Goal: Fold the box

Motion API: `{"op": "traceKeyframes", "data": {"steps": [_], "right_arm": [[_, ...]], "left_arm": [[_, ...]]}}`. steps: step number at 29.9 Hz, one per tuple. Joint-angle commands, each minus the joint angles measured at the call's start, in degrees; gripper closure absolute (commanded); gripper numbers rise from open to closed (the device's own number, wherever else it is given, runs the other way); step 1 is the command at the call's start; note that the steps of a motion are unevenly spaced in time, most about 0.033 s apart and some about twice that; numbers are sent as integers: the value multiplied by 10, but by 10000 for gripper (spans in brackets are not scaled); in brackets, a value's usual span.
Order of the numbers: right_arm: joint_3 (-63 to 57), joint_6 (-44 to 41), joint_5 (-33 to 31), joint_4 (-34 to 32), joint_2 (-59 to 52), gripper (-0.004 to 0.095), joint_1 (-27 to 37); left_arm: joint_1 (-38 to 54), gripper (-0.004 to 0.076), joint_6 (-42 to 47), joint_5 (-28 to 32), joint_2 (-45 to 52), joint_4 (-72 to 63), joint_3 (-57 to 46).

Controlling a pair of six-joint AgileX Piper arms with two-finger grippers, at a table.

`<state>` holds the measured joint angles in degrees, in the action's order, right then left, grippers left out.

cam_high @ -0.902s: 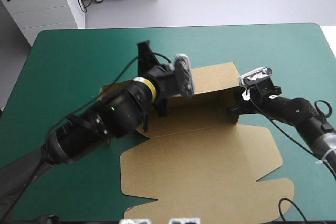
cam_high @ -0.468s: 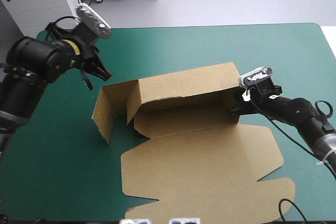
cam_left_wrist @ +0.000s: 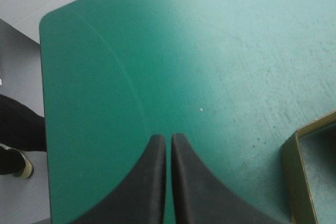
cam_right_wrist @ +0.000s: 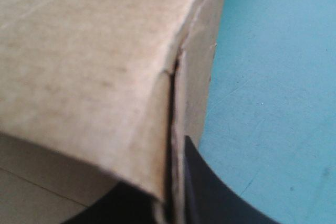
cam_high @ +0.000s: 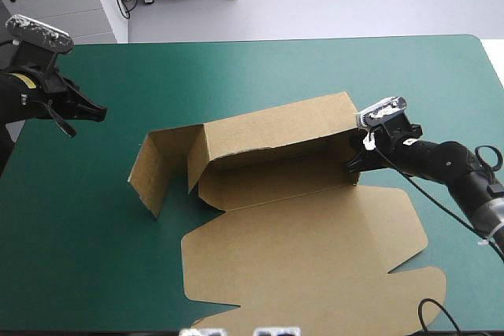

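Note:
The brown box lies mid-table with its lid flat toward the front. Its back wall stands raised, and a side flap juts out at the left end. My right gripper is at the box's right end, shut on the upright side wall. In the right wrist view the board runs down between the black fingers. My left gripper hovers near the table's left edge, well clear of the box. Its fingers are shut with nothing between them. A box edge shows beside it.
The teal-green cover stretches between the box and the far edge. The table's far left corner lies ahead of the left gripper. The lid's cut front edge reaches close to the table's front edge.
My left arm has pulled back from over the box's left end to the table's left edge. The left side flap has swung a little outward. The right gripper has stayed in place.

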<state>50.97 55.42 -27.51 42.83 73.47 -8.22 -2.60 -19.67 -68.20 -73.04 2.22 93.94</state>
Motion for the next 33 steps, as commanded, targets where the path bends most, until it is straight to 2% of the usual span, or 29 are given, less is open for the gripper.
{"op": "traceKeyframes", "data": {"steps": [1,8,11,16,21,27,33], "right_arm": [[60,-77,-23,-60,-25,921,2],[165,-313,-147,-262,-18,922,2],[203,-375,-212,-308,-5,922,2],[255,-411,-296,-322,31,921,2],[301,-446,-324,-322,86,922,2],[383,-459,-405,-319,193,922,2],[497,-481,-439,-321,297,922,2]], "left_arm": [[2,708,6,39,26,-12,-34],[2,709,5,144,84,-22,-149],[2,709,5,178,106,-22,-181],[2,709,5,191,122,-22,-203],[2,712,5,198,122,-22,-203],[2,712,5,201,122,-26,-203],[2,712,5,203,122,-31,-203]]}}
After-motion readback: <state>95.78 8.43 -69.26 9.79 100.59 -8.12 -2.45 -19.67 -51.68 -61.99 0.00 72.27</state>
